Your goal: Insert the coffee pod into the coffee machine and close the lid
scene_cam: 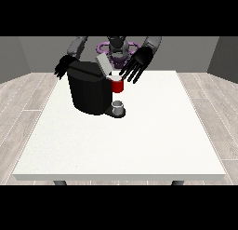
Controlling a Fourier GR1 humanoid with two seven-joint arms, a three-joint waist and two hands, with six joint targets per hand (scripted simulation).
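Note:
A black coffee machine (pixel 88 90) stands on the white table (pixel 125 140), left of the middle. Its grey lid (pixel 103 64) is tilted up and open. At the machine's front sits a red brew head (pixel 117 85) with a white top. A small grey cup (pixel 118 106) rests on the machine's base below it. The hand at the view's right (pixel 138 64) hovers just above and right of the red part, its fingers straight and spread, holding nothing. The hand at the view's left (pixel 62 66) hangs behind the machine's far left corner, fingers relaxed. No separate coffee pod shows.
The table's near half and right side hold no objects. Grey walls and a wood-look floor surround the table. The robot's torso (pixel 117 50) stands behind the far edge.

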